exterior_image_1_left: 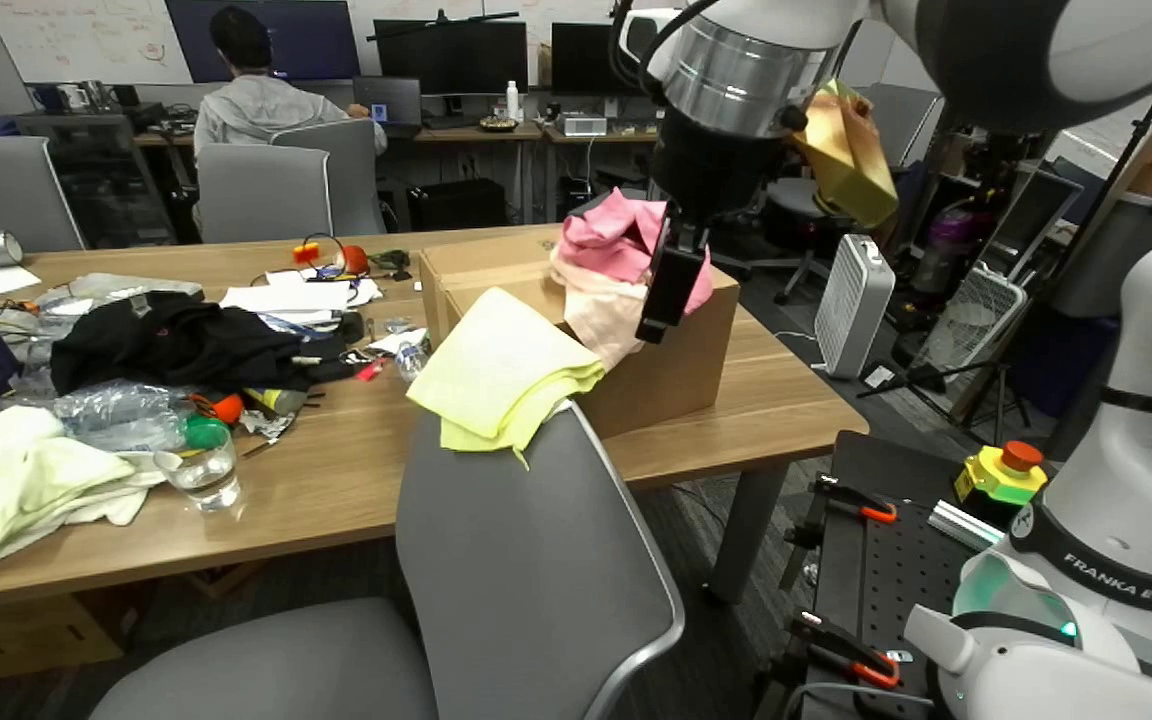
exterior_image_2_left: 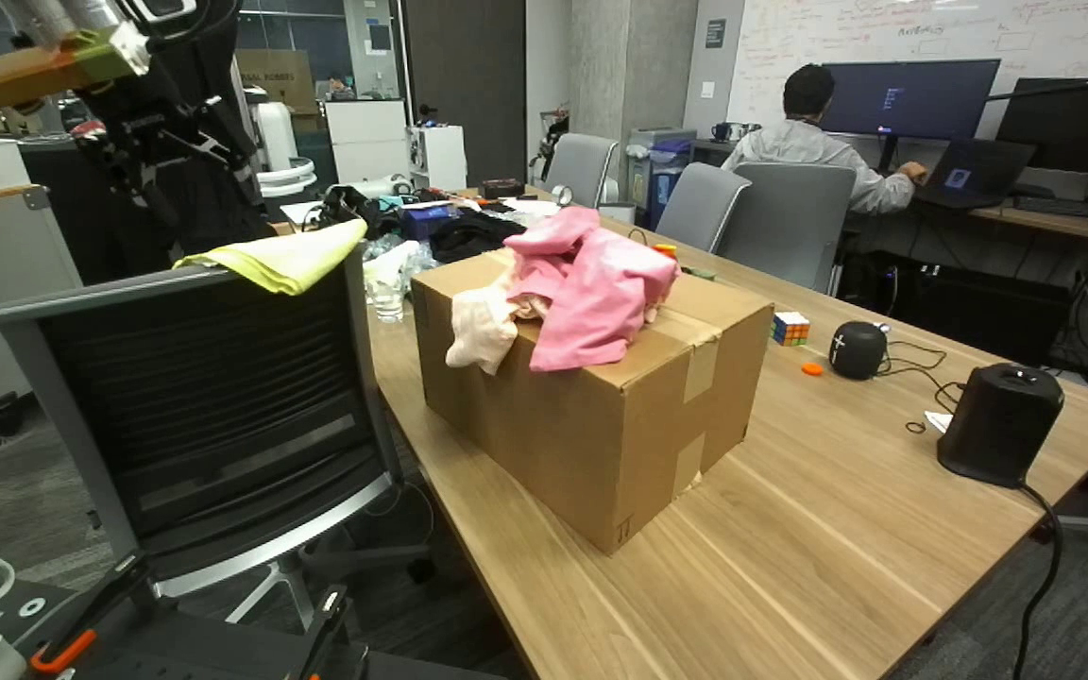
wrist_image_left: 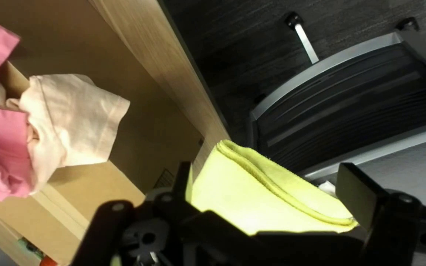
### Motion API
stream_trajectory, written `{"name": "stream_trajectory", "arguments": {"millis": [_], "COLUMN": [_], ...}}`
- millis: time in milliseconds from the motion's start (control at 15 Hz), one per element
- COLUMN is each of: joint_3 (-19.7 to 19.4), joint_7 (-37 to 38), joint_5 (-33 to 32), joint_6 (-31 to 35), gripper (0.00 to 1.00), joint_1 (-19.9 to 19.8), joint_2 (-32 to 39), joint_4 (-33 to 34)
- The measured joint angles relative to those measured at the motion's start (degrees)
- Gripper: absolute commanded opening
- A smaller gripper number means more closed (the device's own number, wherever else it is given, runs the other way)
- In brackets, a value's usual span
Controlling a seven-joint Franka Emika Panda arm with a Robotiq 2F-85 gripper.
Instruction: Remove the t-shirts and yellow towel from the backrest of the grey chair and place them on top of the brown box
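Observation:
Draped over the top edge of the grey chair's backrest [exterior_image_1_left: 526,540] is the folded yellow towel [exterior_image_1_left: 501,375], seen in both exterior views. The pink t-shirt [exterior_image_2_left: 591,293] and pale peach t-shirt [exterior_image_2_left: 485,326] lie crumpled on top of the brown box [exterior_image_2_left: 525,444], the peach one hanging over its side. My gripper [exterior_image_2_left: 207,189] hangs in the air above the chair back, apart from the towel. In the wrist view the gripper [wrist_image_left: 272,184] is open, and the yellow towel [wrist_image_left: 257,199] shows beyond the gap between its fingers. Nothing is held.
The box stands on a wooden table [exterior_image_2_left: 790,567] beside the chair. A black garment [exterior_image_1_left: 176,340], a glass of water [exterior_image_1_left: 204,475] and a pale green cloth [exterior_image_1_left: 26,490] lie farther along. Two black devices, including a large one [exterior_image_2_left: 1002,425], stand past the box. Someone sits behind.

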Motion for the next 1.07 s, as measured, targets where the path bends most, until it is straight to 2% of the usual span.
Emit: {"name": "stream_trajectory", "arguments": {"millis": [400,1067], "joint_3": [3.1,9.8], "joint_7": [3.8,10.9], "joint_5": [2.5,3.9], "joint_6": [11.0,22.7], "gripper": [1.0,1.0], "joint_1": [0.2,0.4], "joint_2": [0.5,2.7], "joint_4": [-3.9,-7.3]}}
